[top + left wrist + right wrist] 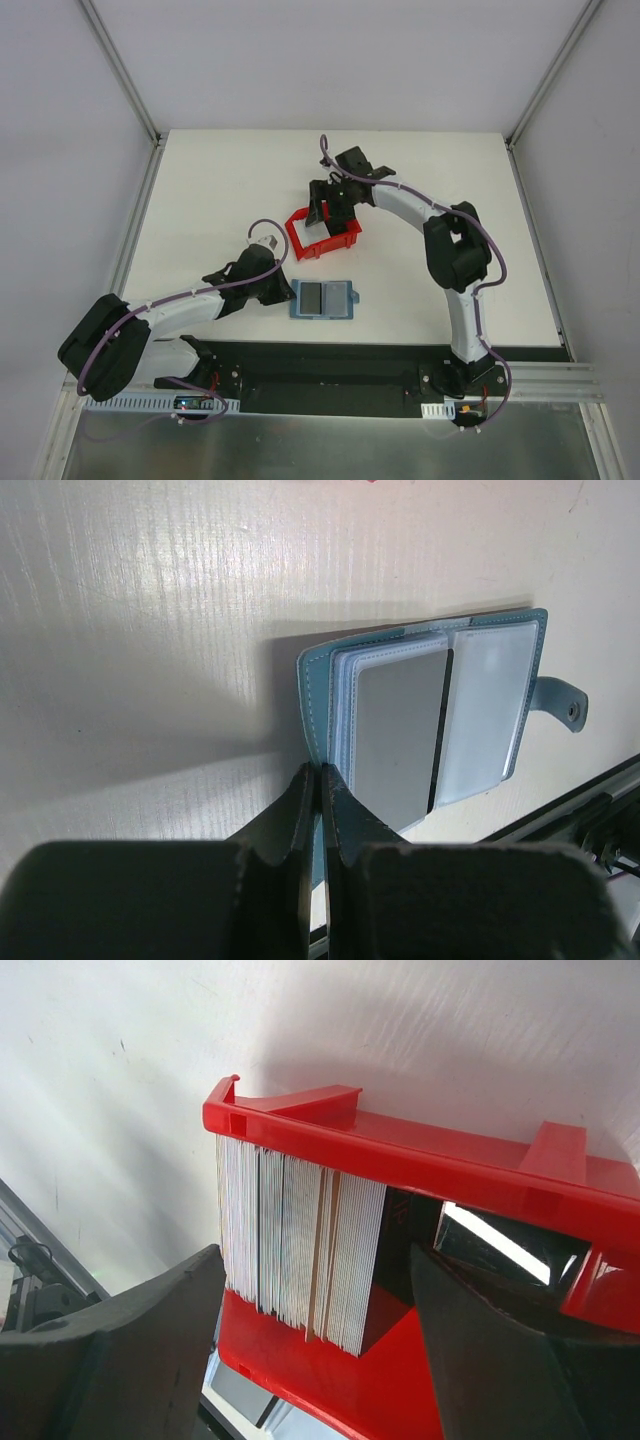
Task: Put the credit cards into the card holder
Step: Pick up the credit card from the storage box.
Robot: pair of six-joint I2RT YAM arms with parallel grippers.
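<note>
L hand (318, 785) low, clenched on edge of open holder (400, 730), flat on tabletop (220, 200) nr front. R hand (318, 1260) tilted over bin (400, 1150), released, fingers (150, 1340) either side of cards (290, 1240) stood on edge inside

Left fingers (293, 825) pinched (right fingers (150, 1350) spread).
</note>
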